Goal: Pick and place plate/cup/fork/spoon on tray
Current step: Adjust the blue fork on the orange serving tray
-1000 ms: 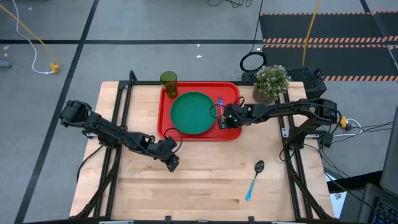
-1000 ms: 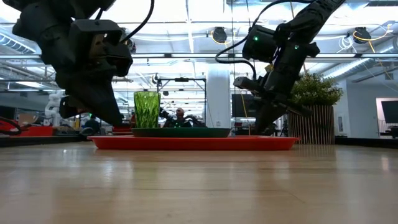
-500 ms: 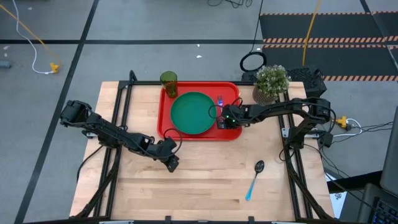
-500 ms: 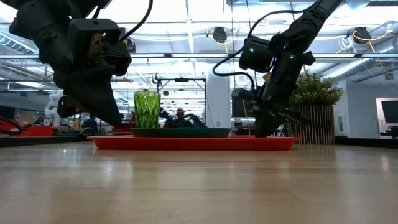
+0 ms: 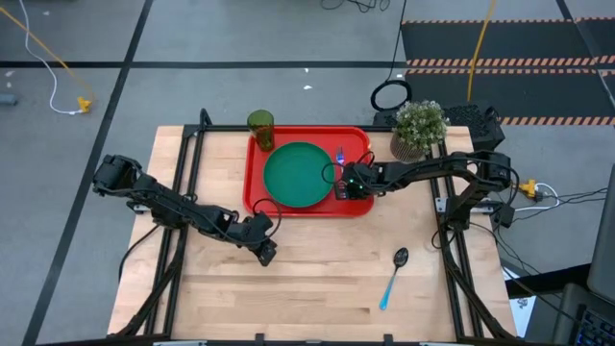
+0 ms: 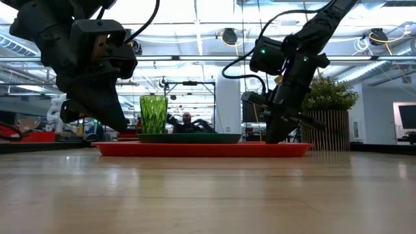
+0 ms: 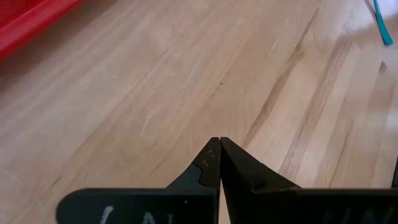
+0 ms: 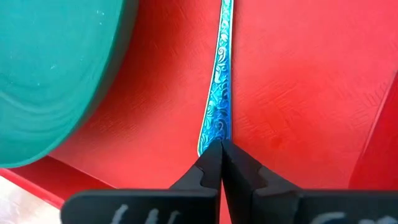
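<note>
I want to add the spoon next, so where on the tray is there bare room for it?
The tray is crowded: the plate fills its middle, and the fork lies right of it, with the right gripper shut on its handle. Red strips stay bare right of the fork, behind and left of the plate, and along the near rim.

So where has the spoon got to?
From above, the spoon lies on the bare wooden table, toward its right front, outside the red tray and apart from both arms.
</note>
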Controlling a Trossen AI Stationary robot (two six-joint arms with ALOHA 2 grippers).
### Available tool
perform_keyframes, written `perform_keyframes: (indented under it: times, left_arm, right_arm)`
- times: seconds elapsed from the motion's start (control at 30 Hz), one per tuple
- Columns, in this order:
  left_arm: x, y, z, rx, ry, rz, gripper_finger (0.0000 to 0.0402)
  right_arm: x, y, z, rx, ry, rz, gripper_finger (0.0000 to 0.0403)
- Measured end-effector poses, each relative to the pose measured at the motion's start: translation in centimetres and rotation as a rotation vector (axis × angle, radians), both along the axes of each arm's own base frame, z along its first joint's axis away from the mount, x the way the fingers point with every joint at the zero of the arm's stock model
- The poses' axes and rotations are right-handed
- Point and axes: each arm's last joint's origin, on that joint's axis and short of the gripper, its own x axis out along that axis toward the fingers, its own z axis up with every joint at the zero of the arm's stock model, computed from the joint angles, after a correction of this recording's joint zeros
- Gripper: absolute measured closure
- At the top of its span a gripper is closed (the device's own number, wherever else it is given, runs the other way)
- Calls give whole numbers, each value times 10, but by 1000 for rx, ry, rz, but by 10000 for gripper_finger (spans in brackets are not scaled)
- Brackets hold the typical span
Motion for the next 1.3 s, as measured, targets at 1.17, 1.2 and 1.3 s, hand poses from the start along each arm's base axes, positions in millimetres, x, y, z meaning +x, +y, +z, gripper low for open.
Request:
perform_keyframes:
  times: [1.17, 1.2, 1.3]
  left_arm:
    - [0, 0, 0, 11, -1, -14, 396]
    - [0, 0, 0, 12, -1, -14, 396]
    - [0, 0, 0, 12, -1, -15, 396]
  right_arm:
    - [4, 10, -5, -19, 6, -40, 403]
    - [5, 10, -5, -17, 4, -43, 403]
    - [5, 11, -5, -16, 4, -44, 403]
